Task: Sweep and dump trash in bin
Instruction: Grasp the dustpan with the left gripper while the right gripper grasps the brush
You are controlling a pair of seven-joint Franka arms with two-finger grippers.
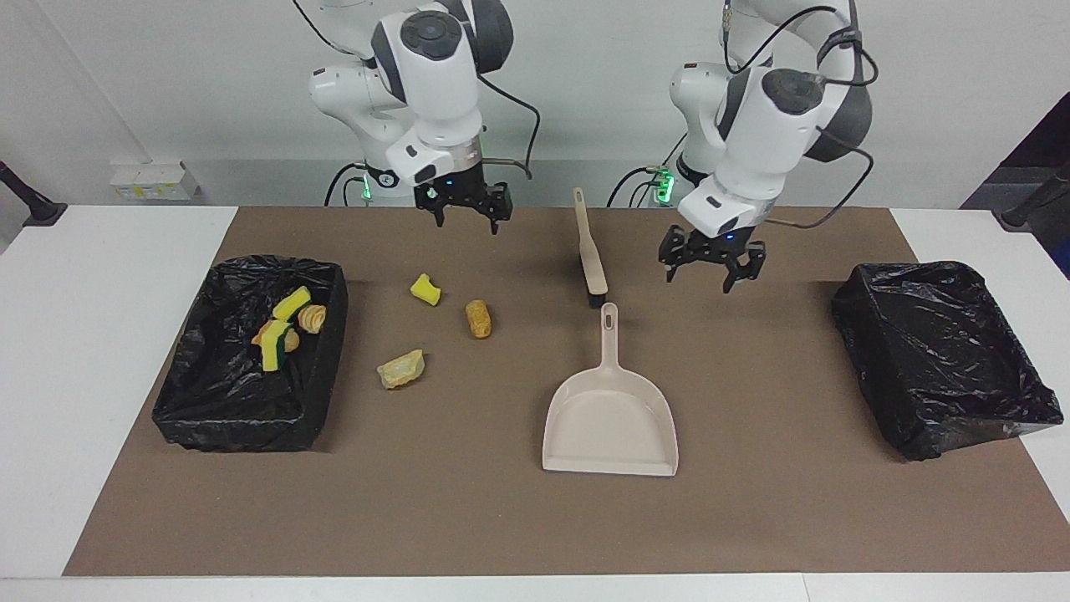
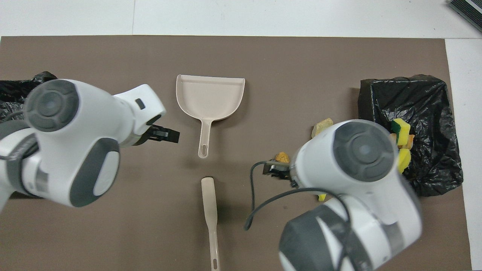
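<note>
Left claw [image 1: 711, 269] fingers apart, empty, over brown counter mat [image 1: 501, 518] beside beige plastic dustpan [image 1: 610, 422]. Right claw [image 1: 465, 209] apart, empty, over mat near three loose trash pieces [image 1: 476, 318].

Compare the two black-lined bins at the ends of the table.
The bin at the right arm's end holds several pieces of trash, yellow sponge chunks and tan lumps; the bin at the left arm's end shows none inside. The first sits square to the mat's edge, the second is turned at an angle. Both are lined with crinkled black plastic.
</note>
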